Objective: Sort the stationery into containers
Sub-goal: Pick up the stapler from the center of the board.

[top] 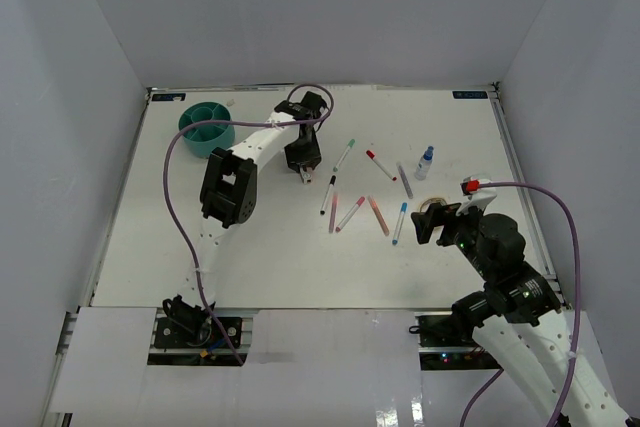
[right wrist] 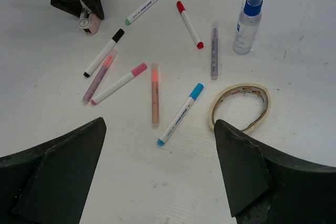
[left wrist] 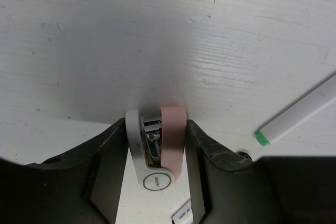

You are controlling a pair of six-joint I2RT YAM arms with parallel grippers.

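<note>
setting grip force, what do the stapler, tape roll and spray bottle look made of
The stapler: matte plastic shells, pink and white, with a shiny metal part between them. The tape roll: dull cream paper, probably masking tape, wound in a thin ring. The spray bottle: clear glossy body, likely plastic though glass is possible; blue plastic-looking cap.

Pink-white stapler (left wrist: 156, 150) — markers (right wrist: 119, 83) strewn flat

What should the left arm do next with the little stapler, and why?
Probably lift it straight up. The left end effector hugs both sides of the stapler, which lies on the table, and the teal organizer stands nearby.
</note>
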